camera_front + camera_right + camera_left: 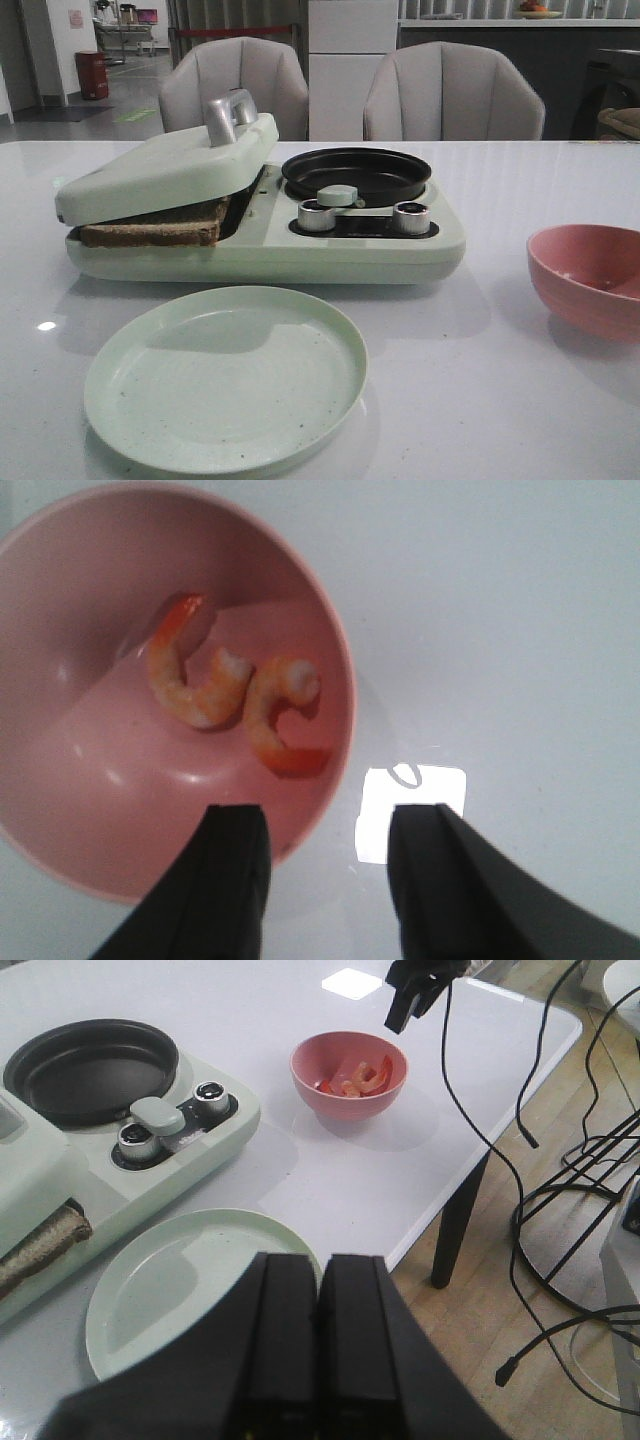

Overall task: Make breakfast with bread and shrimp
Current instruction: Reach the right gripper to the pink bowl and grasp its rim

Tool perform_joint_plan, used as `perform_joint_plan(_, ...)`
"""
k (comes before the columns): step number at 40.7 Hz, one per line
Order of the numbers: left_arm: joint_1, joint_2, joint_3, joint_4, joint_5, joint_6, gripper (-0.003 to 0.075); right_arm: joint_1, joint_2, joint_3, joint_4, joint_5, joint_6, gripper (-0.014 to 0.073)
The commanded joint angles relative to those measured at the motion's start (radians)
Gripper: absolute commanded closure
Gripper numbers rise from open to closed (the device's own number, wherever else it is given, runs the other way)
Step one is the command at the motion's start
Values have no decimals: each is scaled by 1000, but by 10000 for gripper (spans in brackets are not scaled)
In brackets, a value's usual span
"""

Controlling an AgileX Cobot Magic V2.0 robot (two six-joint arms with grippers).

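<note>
Two curled shrimp (235, 705), orange-red at the tails and pale along the bodies, lie side by side on the smooth inner slope of a round pink bowl (80, 810). The bowl stands on the glossy white desk (500, 400), to the right of the breakfast maker (300, 250). The bread (150, 232), a slice with a dark brown crust and a coarse crumb, lies flat in the maker's left compartment, under a tilted pale green lid (160, 165) that rests on it; the lid carries a metal handle (228, 115). On the maker's right side sit a shallow round black pan (357, 174) and, in front of it, two metal knobs (410, 217) flanking a pale green lever. A round, rimmed, pale green plate (225, 377), matte and faintly speckled, lies on the desk just in front of the maker.

The right gripper (325, 880) hangs above the bowl's edge, its black fingers (235, 880) spread with one over the rim and one over the desk. The left gripper (318, 1340) is near the plate's edge, its black fingers (285, 1330) pressed together and holding nothing.
</note>
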Motion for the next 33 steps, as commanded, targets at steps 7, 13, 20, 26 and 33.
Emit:
perform_joint_plan(7,-5,1,-27,-37,-70,3,620,-7,118,-126,12,-77,-29,188)
perform_joint_plan(13,-5,1,-27,-39,-70,3,620,-7,180,-165,13,-127,-29,188)
perform_joint_plan(20,-5,1,-27,-39,-71,3,620,-3,237,-202,13,-132,-29,211)
perform_joint_plan(26,-5,1,-27,-39,-88,3,620,-3,266,-208,13,-119,-35,249)
perform_joint_plan(33,-5,1,-27,-37,-102,3,620,-3,270,-208,13,-113,-37,382)
